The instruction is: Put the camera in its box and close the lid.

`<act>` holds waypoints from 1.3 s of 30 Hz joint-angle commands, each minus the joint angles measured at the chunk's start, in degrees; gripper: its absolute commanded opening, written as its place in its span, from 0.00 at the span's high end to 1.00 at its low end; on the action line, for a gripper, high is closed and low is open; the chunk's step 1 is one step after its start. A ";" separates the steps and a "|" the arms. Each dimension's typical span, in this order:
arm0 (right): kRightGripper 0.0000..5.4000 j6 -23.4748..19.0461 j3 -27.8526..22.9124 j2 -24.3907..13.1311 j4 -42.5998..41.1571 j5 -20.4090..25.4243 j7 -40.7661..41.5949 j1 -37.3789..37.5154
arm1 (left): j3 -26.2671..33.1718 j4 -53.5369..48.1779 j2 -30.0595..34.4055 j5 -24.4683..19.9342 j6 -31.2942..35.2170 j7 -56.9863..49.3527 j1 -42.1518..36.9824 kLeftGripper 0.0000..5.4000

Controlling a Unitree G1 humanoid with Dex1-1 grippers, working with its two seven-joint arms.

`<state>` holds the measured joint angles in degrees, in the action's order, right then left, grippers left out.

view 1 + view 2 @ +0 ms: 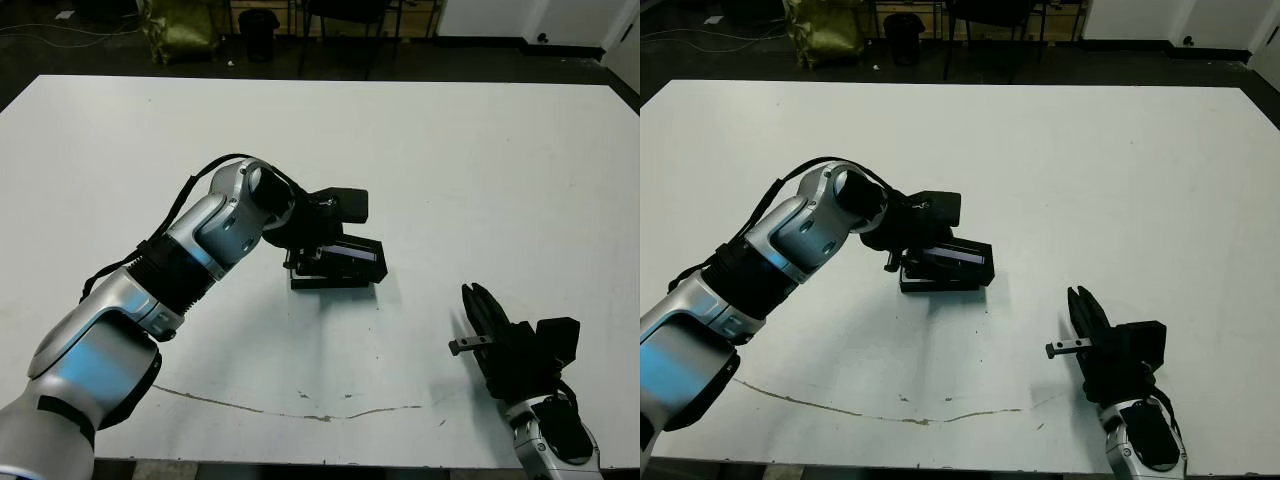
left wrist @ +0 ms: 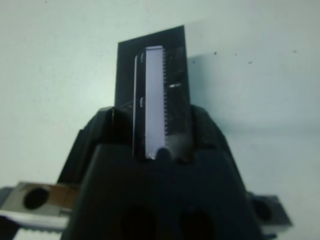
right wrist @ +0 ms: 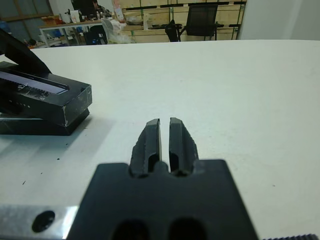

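My left pincer [image 1: 312,262] grasps the lid [image 1: 352,254], tilted on the box [image 1: 332,280]; no writing legible; my right pincer [image 3: 164,140] clenched, empty

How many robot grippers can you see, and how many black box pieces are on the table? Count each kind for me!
Grippers: 2, the left gripper and the right gripper
Lid: 1, the lid with the shiny window
Box: 1, the box under the lid
Camera: 0 in sight
Total: 4
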<state>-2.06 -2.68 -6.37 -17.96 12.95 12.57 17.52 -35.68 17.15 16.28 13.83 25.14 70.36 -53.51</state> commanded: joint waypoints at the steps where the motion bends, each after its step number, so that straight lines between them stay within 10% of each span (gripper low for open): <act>1: 1.00 -0.77 -0.34 -0.20 0.74 0.14 0.07 0.48 | -0.81 0.15 1.21 1.09 -0.27 -0.24 0.70 0.58; 39: 1.00 0.81 -0.53 0.08 1.71 0.42 0.36 0.57 | -3.52 0.50 3.11 3.36 -1.83 -0.44 2.57 0.58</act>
<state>-0.52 -2.91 -6.25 -16.43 13.13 12.96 17.46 -37.91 16.39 18.07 16.05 23.32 69.54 -53.38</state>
